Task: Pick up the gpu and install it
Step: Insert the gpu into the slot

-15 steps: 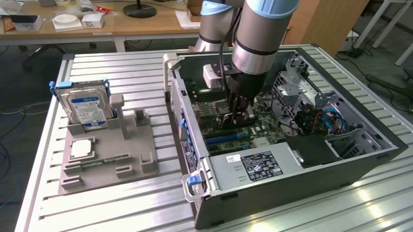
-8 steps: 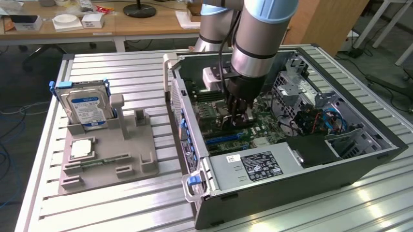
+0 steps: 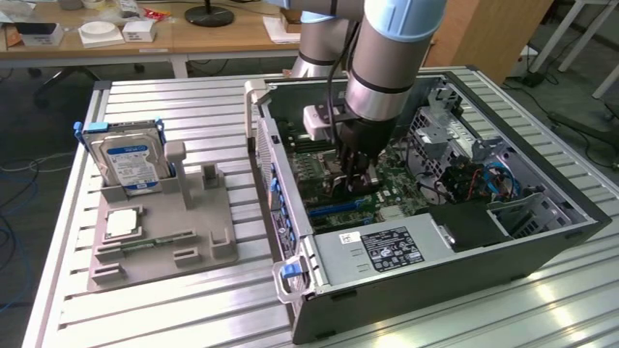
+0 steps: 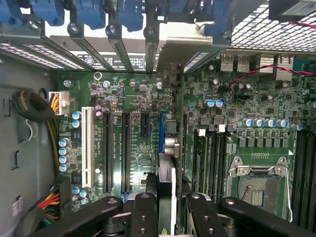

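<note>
1. Worktop (image 3: 193, 304): slatted metal. The parts tray (image 3: 208, 250) sits on the exterior view's left with the hard drive (image 3: 130, 163) standing in it.
2. Case (image 3: 454, 279): lying open on its side, on the exterior view's right.
3. Arm (image 3: 392, 51): reaches straight down into the case, over the motherboard (image 4: 143, 98).
4. Gripper (image 4: 170, 217): narrow, pinched onto the gpu (image 4: 166, 190), so the card's in hand, down in the case.
5. The gpu shows edge-on as a thin strip right between the fingers (image 4: 143, 212). Its long axis runs away from the gripper toward the rear bracket openings.
6. Blue slot (image 4: 161, 131): parallel to the card and just beside or under its edge. Looks nearly lined up to me, but I can't tell if it's seated.
</note>
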You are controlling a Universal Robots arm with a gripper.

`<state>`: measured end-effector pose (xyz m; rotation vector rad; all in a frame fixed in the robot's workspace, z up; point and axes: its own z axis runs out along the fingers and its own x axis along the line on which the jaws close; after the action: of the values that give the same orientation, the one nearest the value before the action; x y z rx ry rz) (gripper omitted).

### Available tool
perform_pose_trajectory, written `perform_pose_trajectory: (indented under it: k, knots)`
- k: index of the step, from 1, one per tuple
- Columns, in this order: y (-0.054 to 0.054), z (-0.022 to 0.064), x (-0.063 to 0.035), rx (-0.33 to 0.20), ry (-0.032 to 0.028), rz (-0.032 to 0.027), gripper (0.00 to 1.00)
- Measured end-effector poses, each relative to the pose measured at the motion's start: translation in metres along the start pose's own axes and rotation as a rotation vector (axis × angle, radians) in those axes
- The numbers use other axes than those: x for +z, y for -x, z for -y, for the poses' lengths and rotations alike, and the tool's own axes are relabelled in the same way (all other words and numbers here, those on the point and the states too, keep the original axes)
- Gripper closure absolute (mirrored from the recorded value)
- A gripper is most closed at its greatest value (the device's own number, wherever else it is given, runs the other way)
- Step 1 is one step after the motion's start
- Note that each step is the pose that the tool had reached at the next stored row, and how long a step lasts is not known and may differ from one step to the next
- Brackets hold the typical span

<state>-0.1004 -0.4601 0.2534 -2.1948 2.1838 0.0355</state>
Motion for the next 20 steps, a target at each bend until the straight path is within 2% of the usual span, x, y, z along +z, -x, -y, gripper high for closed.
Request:
perform_pose_trajectory:
  k: [14, 20]
  knots:
    - [-0.0002, -0.0018, 0.0051, 0.000, -0.0001, 0.0000, 0.73]
    - [-0.0003, -0.0059, 0.0075, 0.000, -0.0001, 0.0000, 0.73]
